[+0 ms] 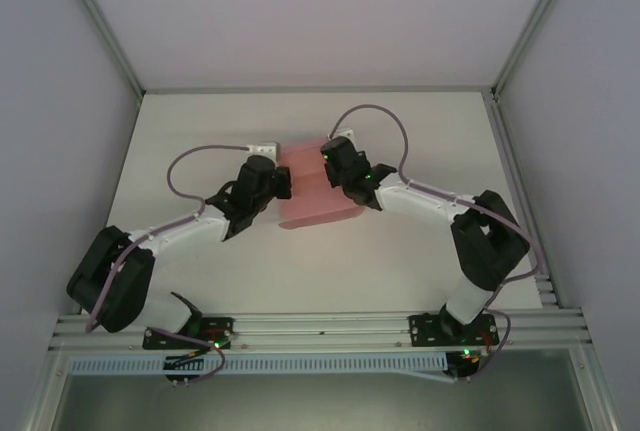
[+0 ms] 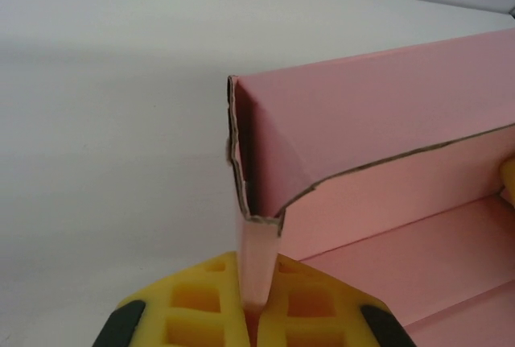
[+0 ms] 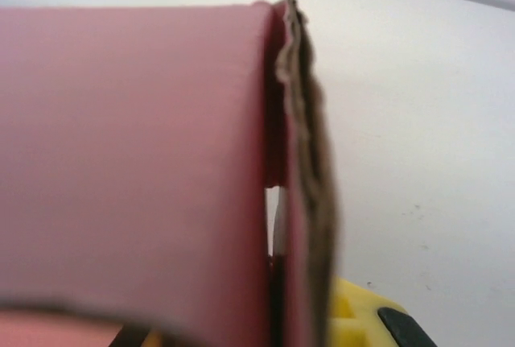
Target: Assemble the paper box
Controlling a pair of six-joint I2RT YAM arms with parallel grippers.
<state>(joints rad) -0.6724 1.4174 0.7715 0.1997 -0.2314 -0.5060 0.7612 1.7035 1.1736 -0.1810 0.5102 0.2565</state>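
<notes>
Left pincer (image 2: 259,307) grips the plain pink thin-card paper box (image 2: 386,121), which sits mid-table between our two arms.
We see its yellow gridded pads (image 2: 201,303) pressed together on the lower edge of an upright pink panel at the box's ragged corner. Our right pincer (image 3: 310,327) has a raw-edged pink wall standing in its mouth beside one yellow pad (image 3: 354,315); we cannot tell whether it has clamped that wall. Underneath lies the flat white table (image 1: 300,281).
</notes>
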